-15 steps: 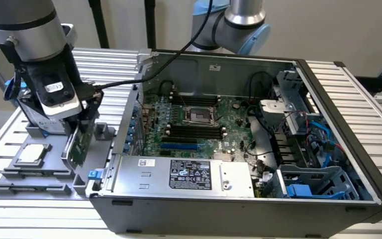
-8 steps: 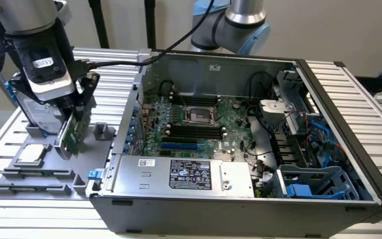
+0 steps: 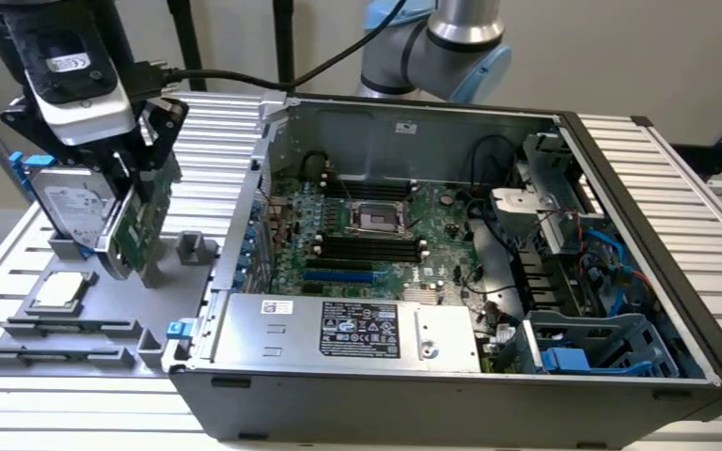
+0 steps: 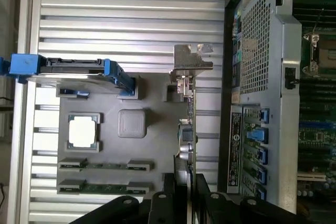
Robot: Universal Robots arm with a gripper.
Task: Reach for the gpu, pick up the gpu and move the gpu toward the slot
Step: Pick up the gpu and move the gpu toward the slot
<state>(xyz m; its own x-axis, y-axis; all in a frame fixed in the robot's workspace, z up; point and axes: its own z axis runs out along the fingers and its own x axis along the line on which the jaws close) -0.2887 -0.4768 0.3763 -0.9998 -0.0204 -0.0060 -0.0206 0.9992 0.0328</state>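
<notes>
GPU (image 3: 150, 222) held on edge above grey fixture (image 3: 110, 301) on bench (image 3: 72, 399), exterior view's left, just beside hard drive (image 3: 70, 202). Hand (image 4: 184, 184) half-closed, gripping it, fingers (image 4: 169, 190) against both faces. Rightward: open computer case (image 3: 462, 413); power-supply label (image 3: 361, 329) text unreadable.

Robotics lab: robot arm (image 3: 443, 42), open computer case (image 3: 399, 418), aluminium-slat bench (image 3: 675, 169), grey parts fixture (image 3: 148, 301).
</notes>
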